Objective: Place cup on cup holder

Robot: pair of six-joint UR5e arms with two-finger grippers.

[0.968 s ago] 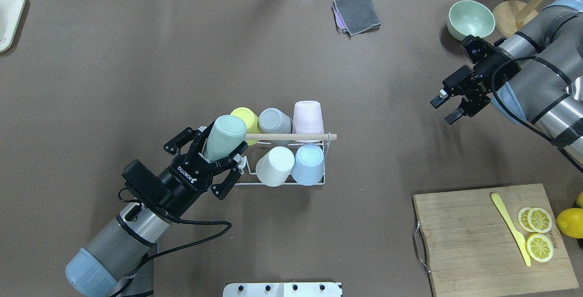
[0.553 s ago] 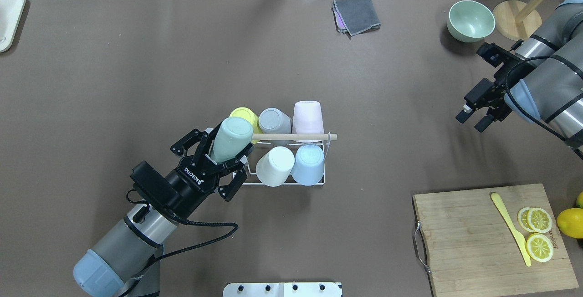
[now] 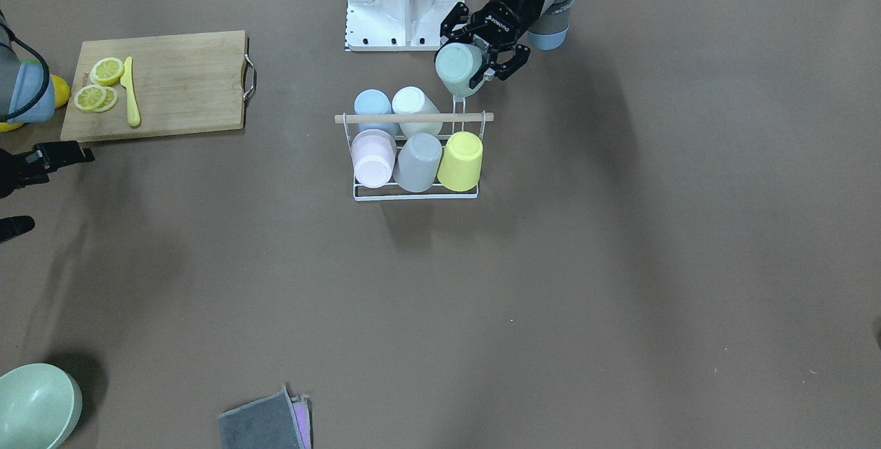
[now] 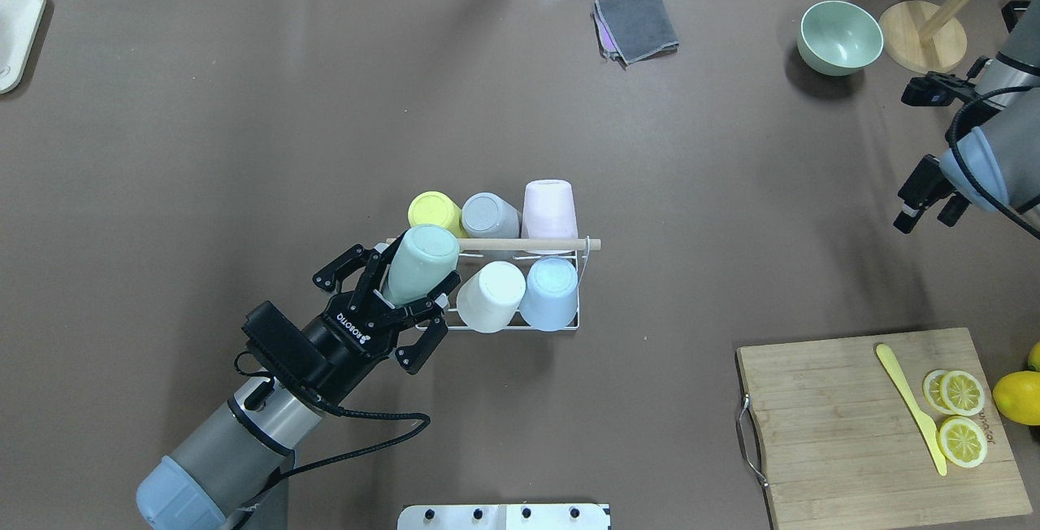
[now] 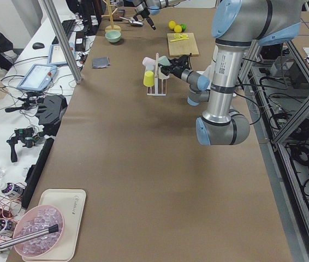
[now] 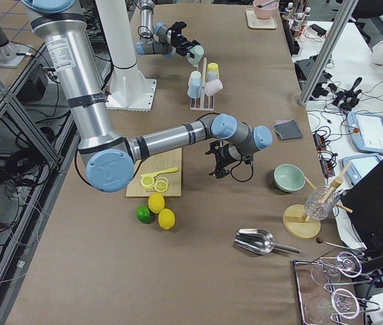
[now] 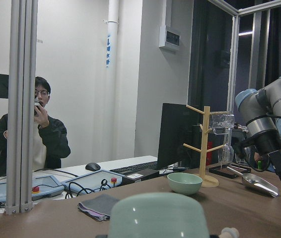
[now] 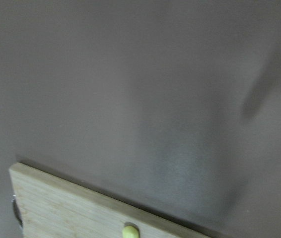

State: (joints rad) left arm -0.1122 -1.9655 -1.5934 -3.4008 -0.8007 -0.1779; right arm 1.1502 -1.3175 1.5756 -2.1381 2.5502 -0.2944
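Left fingers (image 4: pixel 376 276) grip the tilted mint cup (image 4: pixel 420 262) beside the cup holder (image 4: pixel 528 245).

I am gripping a mint-green cup (image 4: pixel 422 260) in my left gripper (image 4: pixel 409 286), which is showing matte black with small white lettering. The cup holder (image 4: pixel 569 327) is showing white wire under a pale wooden rod (image 4: pixel 528 245). Its cups are showing plain colours: a yellow cup (image 4: pixel 435 209), a grey cup (image 4: pixel 487 215), a pale pink cup (image 4: pixel 549 206), a white cup (image 4: pixel 490 296) and a pale blue cup (image 4: pixel 551 293). The table (image 4: pixel 244 148) is lying dull brown. The cloth (image 4: pixel 638 24) is showing dark grey with a purple edge, the bowl (image 4: pixel 839 36) pale green, the cutting board (image 4: pixel 837 424) light straight-grained wood, and the lemon slices (image 4: pixel 961 392) bright yellow.
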